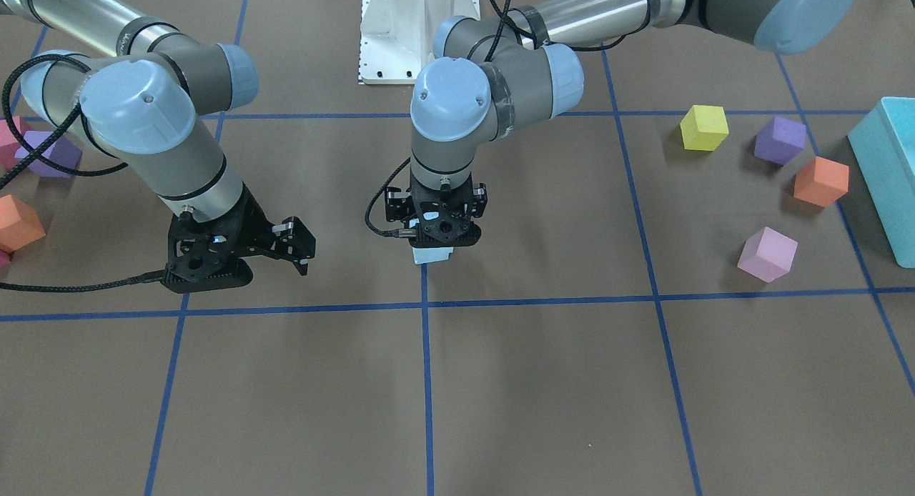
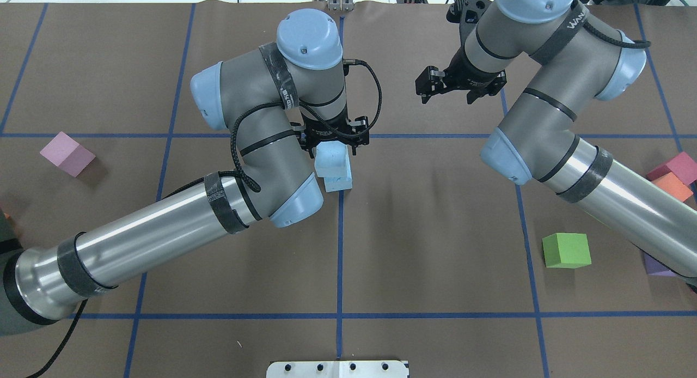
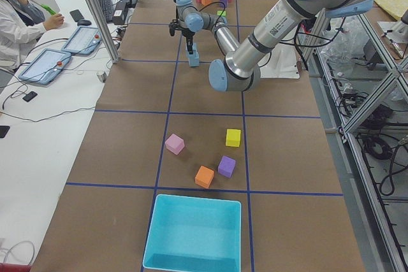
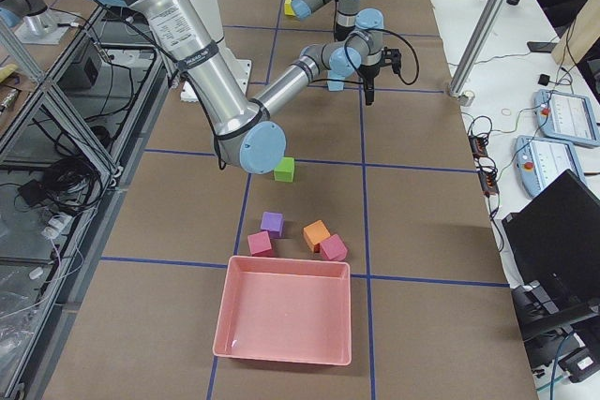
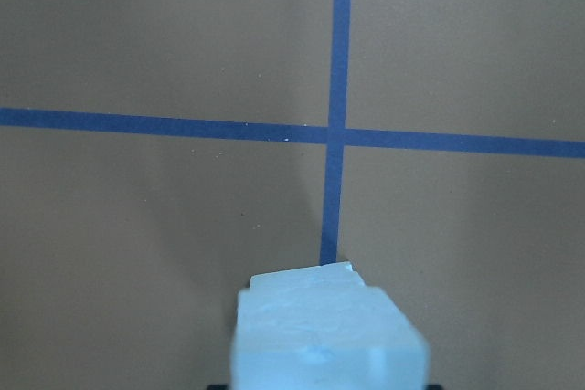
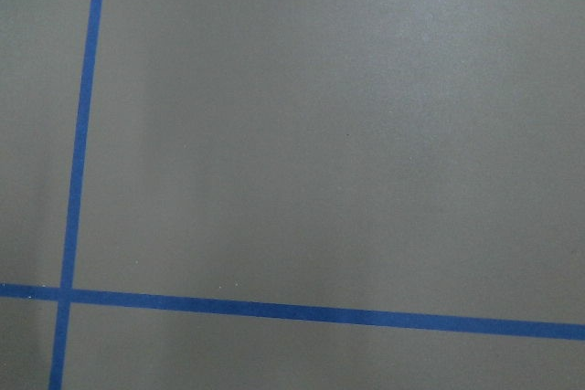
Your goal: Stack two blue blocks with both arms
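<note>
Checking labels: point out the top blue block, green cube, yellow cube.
top blue block (image 2: 330,157): overhead view, top face.
green cube (image 2: 565,246): overhead view, top face.
yellow cube (image 1: 703,118): front-facing view, top face.

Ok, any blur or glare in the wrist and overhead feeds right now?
Left wrist view: the blue block near the lens is blurred, the tape lines behind it sharp. Right wrist view: evenly lit, no glare, just paper and tape. Overhead view: bright glare streak on the silver tube of the left arm, soft shadows on the paper.
</note>
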Robot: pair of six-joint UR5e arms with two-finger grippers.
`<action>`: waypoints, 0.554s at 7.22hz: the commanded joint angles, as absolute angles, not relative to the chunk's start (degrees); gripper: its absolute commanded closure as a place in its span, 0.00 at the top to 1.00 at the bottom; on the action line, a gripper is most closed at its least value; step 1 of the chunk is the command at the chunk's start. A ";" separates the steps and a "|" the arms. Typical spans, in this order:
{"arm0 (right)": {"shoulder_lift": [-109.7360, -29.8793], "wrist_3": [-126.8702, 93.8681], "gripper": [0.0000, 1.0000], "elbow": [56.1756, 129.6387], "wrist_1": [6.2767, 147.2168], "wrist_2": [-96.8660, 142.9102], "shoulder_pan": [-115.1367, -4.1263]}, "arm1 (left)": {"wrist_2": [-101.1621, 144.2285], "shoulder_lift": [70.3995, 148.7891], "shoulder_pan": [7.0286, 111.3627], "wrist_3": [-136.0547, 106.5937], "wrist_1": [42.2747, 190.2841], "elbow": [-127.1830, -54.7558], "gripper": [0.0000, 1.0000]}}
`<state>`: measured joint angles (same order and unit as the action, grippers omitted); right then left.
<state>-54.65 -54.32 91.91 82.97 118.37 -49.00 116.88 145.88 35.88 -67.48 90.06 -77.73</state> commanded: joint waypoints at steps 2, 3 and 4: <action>-54.75 -54.32 1.00 91.85 82.97 118.30 -49.04 | 115.66 145.81 35.42 -67.41 90.00 -78.75 0.99; -55.02 -53.71 1.00 91.85 82.97 118.30 -49.22 | 115.75 145.72 35.68 -67.15 89.91 -79.79 0.99; -55.72 -48.05 1.00 92.02 82.97 118.39 -50.18 | 116.27 145.11 37.34 -66.54 90.00 -80.33 0.99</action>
<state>-55.09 -52.52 91.88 82.97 118.32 -49.39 115.87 145.59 36.04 -67.08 89.97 -79.53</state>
